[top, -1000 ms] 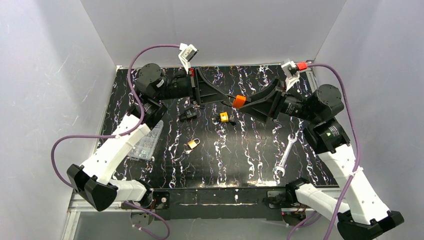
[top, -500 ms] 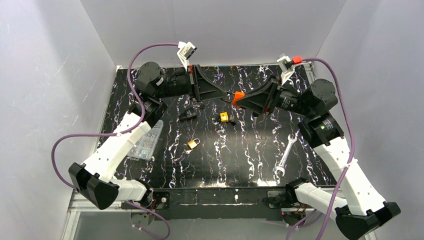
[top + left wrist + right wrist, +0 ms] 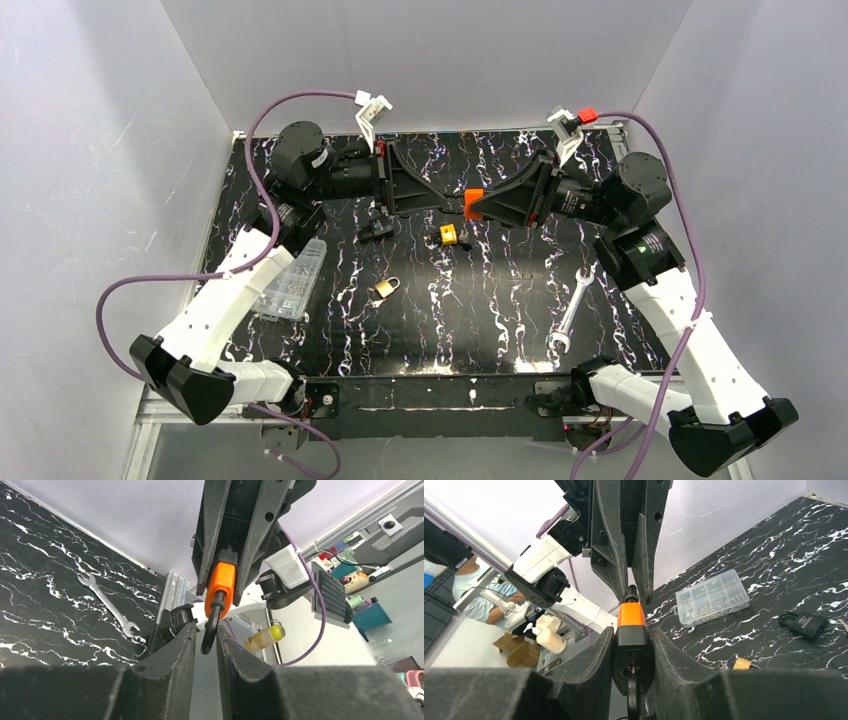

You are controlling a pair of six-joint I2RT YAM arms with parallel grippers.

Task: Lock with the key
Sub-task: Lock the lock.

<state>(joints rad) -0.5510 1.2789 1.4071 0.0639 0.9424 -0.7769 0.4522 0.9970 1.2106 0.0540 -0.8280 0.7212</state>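
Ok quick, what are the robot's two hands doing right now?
Left fingers: around the loop of the orange padlock; grip cannot be told.
Right fingers: closed, holding the orange padlock.

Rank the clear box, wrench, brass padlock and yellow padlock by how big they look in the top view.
Largest: clear box.
Next: wrench, long but thin.
Smallest: brass padlock and yellow padlock, too alike to rank.

The right gripper [image 3: 219,594] clamps the orange padlock [image 3: 221,580] from the right. Its black shackle [image 3: 211,622] sits between the slightly parted fingers of the left gripper [image 3: 206,632]. A wrench [image 3: 107,605] lies right of the padlock.
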